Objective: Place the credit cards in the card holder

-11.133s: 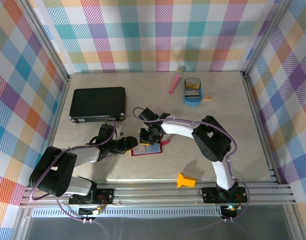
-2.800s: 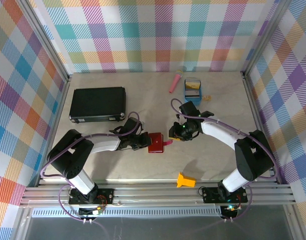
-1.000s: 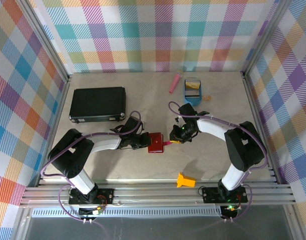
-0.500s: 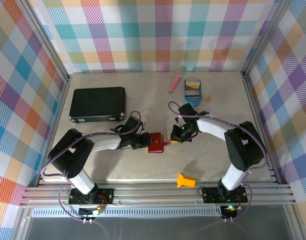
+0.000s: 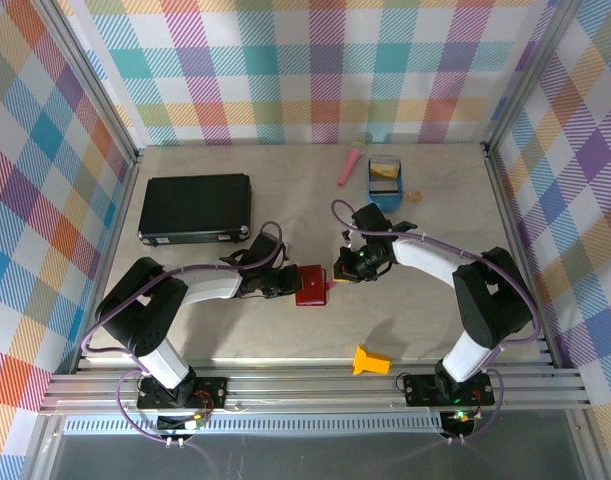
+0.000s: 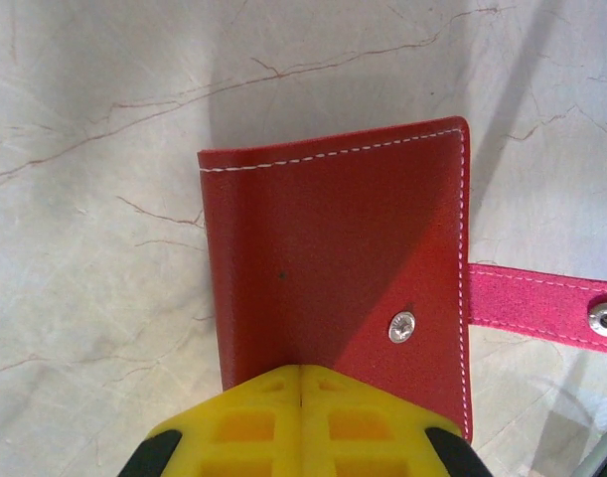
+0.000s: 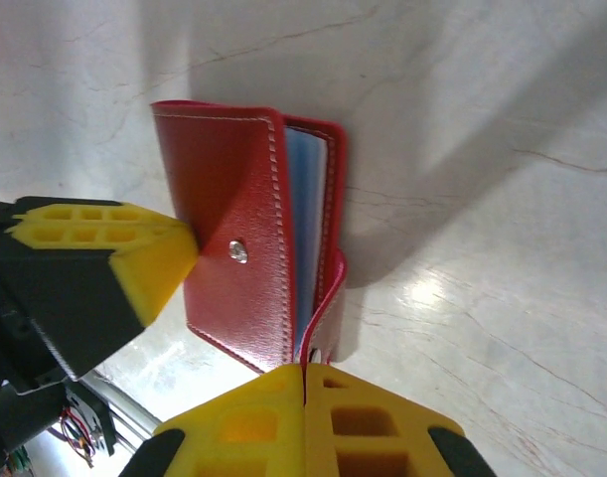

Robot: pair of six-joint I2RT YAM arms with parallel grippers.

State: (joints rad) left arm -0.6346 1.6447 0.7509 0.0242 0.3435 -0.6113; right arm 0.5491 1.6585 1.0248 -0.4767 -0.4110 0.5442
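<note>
Folded dark-red card holder [image 5: 310, 285] lay at the centre of the overhead frame. Left gripper [image 6: 299, 383], fingers pressed together, bore on its cover. Right gripper [image 7: 303, 390] pinched the closing tab [image 6: 541, 303]. Closing step, I judged; next the tab needed wrapping onto the snap [image 6: 402, 326].

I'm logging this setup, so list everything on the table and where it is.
Wallet: one, dark red, table centre, between the grippers.
Case: one, black, far left.
Tray: one, blue, far side, tan card inside.
Stick: one, pink, left of the tray.
Small piece: one, tan, right of the tray.
Block: one, orange, near edge.
Left gripper: yellow fingers together against the wallet cover.
Right gripper: yellow fingers shut on the wallet's strap.
</note>
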